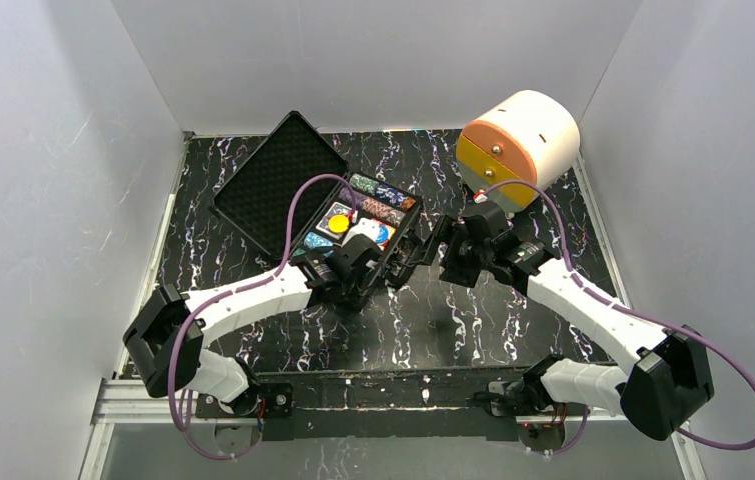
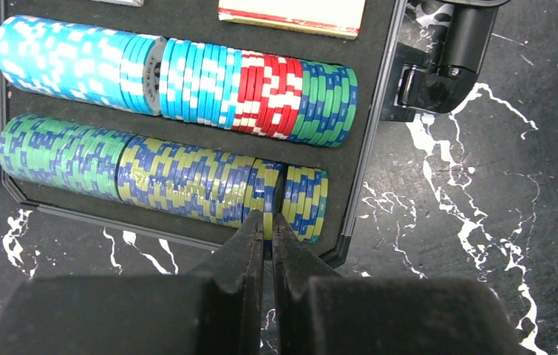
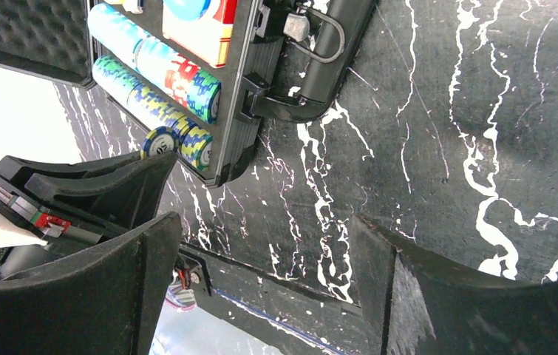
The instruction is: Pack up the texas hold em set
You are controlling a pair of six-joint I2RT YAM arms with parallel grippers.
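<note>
marbled tabletop (image 1: 433, 325): chip rows (image 2: 179, 181) seated in the case (image 1: 275, 188), lid unclosed; left jaws pinched on a chip, right jaws gaping empty.

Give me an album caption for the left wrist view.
Shut left gripper above the yellow-and-blue chip row in the open black case, on a marbled table.

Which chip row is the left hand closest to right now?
The green-and-yellow poker chip row at the black case edge, beside the left hand; the light-blue-and-red row lies beyond it.
</note>
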